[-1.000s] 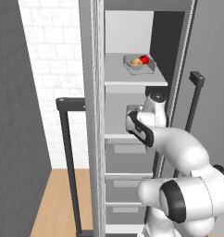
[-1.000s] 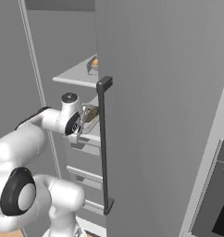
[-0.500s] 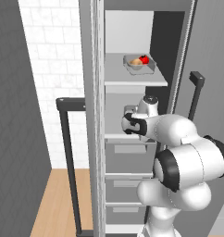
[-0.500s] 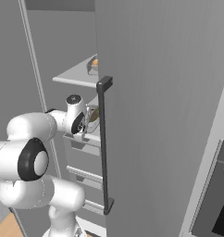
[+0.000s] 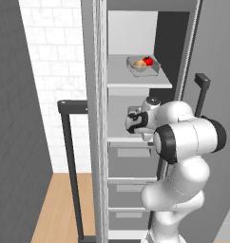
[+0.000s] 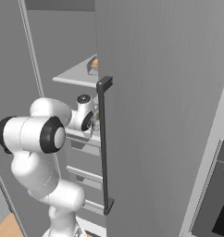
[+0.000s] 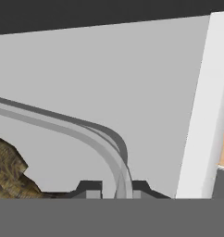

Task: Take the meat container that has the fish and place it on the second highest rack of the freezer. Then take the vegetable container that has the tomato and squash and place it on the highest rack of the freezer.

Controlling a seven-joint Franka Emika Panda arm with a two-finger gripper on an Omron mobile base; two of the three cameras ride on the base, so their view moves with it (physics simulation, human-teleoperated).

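Note:
My gripper (image 7: 116, 190) is shut on the rim of the meat container (image 7: 93, 134), a clear-grey tray lying on a light-grey shelf. The fish (image 7: 9, 173), mottled brown, shows in the tray's lower left corner. In the left base view the gripper (image 5: 134, 121) reaches into the freezer (image 5: 136, 85) at the second shelf from the top, with the tray mostly hidden behind the hand. One shelf higher stands the vegetable container (image 5: 143, 66) with the red tomato (image 5: 148, 61) and the tan squash (image 5: 139, 63). From the right, the gripper (image 6: 96, 121) sits just behind the door's edge.
A dark door with a long black bar handle (image 6: 103, 143) stands open right of the arm. Another black bar handle (image 5: 69, 156) stands at the left. Grey drawers (image 5: 131, 161) lie under the shelves. The shelf's white front edge is close to the tray's right.
The arm's elbow and forearm have swung round and now stand raised beside the drawers. The hand has stayed at the second shelf, still shut on the tray.

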